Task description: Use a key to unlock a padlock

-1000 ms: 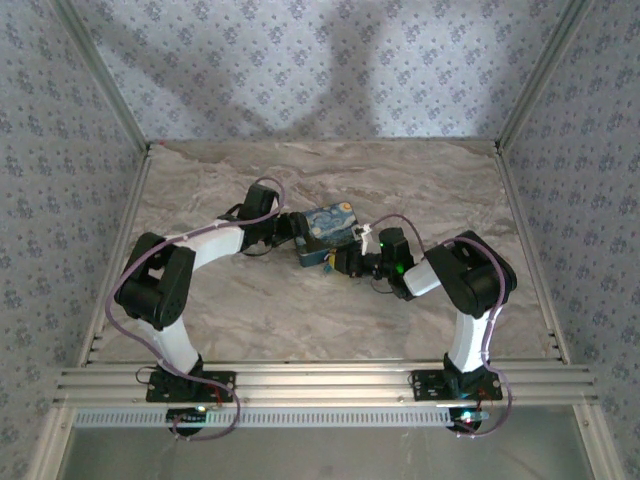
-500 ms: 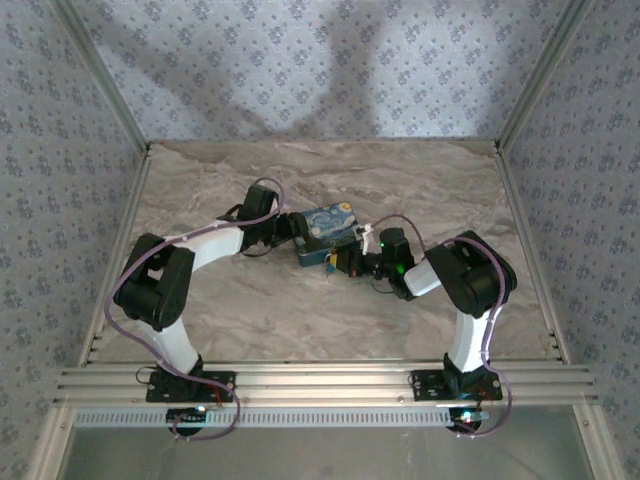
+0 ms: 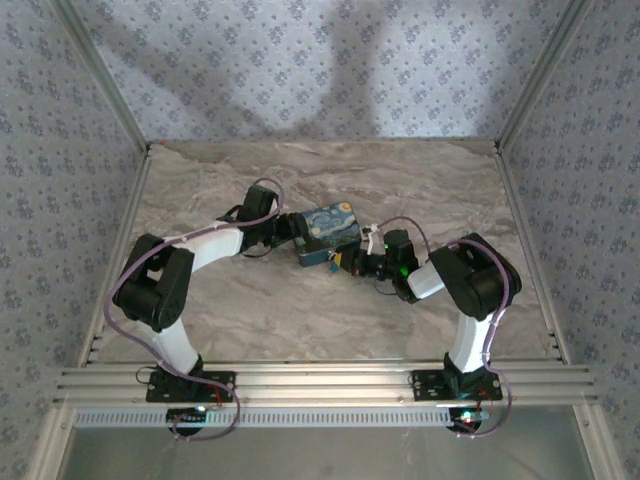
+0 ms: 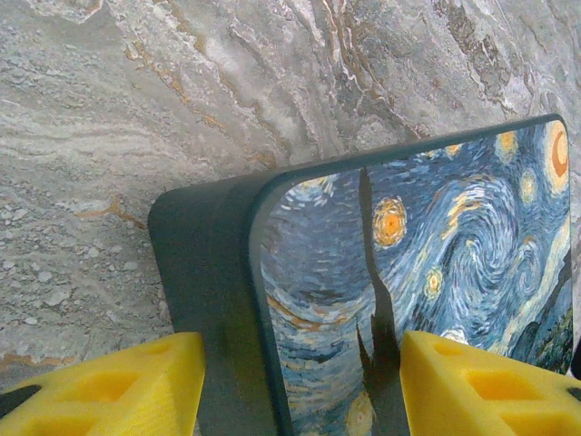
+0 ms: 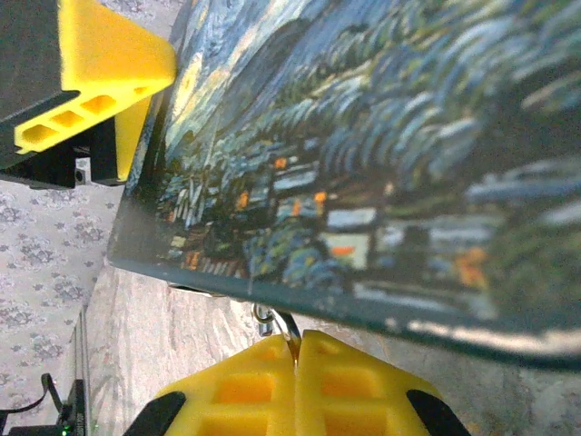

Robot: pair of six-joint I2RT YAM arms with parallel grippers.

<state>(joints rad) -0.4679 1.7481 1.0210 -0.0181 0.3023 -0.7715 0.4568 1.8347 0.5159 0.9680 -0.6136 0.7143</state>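
The blue-and-yellow swirl-painted box [image 3: 330, 226] lies mid-table. My left gripper [image 3: 292, 228] holds its left end. In the left wrist view the yellow fingers [image 4: 100, 391] straddle the box [image 4: 436, 236], one on its dark side wall and one on the painted lid. My right gripper [image 3: 346, 262] sits at the box's near edge. In the right wrist view that gripper [image 5: 297, 340] is shut at the padlock's curved silver shackle, under the box edge [image 5: 381, 309]. A small silver loop [image 5: 264, 316] sits beside the shackle. I cannot tell whether it belongs to the padlock.
The marble table [image 3: 250, 320] is boxed in by aluminium posts [image 3: 105, 90] and patterned walls. A slotted rail [image 3: 320, 380] runs along the near edge by the arm bases. Bare marble lies in front of and behind the box.
My right gripper has shifted slightly right and turned at the box's near edge. The left arm and the box have not moved.
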